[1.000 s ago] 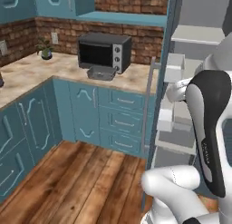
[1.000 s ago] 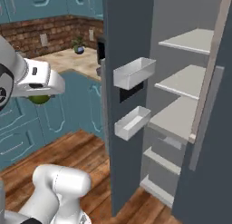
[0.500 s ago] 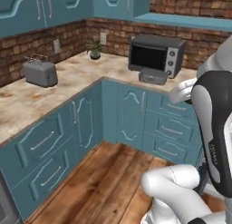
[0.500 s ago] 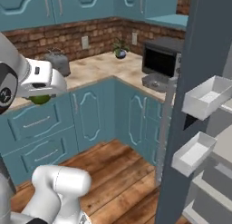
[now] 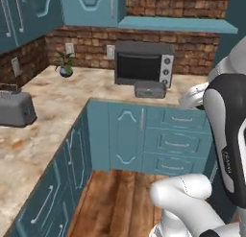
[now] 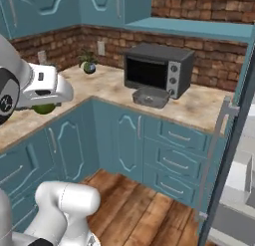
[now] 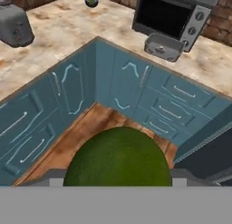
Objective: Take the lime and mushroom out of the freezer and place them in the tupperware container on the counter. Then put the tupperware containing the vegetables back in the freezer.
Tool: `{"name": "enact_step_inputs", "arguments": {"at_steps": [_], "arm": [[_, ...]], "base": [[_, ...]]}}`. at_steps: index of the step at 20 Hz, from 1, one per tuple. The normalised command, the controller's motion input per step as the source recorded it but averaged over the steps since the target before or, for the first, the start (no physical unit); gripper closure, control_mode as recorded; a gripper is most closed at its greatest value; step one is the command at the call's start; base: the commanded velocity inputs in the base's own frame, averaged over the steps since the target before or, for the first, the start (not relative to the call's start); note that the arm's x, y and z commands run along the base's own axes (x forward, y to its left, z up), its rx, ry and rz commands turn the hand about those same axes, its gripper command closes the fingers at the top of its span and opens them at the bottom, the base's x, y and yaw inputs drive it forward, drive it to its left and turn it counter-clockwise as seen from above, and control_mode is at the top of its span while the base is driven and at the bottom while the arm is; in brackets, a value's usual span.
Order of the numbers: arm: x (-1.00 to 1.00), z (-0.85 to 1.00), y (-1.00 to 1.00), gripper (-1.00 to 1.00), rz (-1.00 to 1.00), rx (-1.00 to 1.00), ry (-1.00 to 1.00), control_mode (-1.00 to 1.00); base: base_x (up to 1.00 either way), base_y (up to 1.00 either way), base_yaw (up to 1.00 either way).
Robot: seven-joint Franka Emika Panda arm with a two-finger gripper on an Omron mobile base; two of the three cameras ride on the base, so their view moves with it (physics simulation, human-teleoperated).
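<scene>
The hand [image 6: 44, 104] is clamped on the lime [image 7: 118, 157], which fills the foreground just ahead of its palm, above the wooden floor [image 7: 97, 123]. Well beyond it, on the marbled countertop [image 6: 199, 108], the tupperware container [image 7: 162, 47] sits just in front of the toaster oven [image 7: 174, 14]. Off to one side stands a toaster [image 7: 13, 26]; the freezer [image 6: 234, 140] door edge is opposite.
</scene>
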Motion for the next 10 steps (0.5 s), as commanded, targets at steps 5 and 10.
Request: {"name": "enact_step_inputs", "arguments": {"at_steps": [5,10], "arm": [[0.0,0.0,0.0,1.0,0.0,0.0,0.0,1.0],[0.0,0.0,0.0,1.0,0.0,0.0,0.0,1.0]], "base": [[0.85,0.56,-0.58],[1.0,0.04,-0.26]]}}
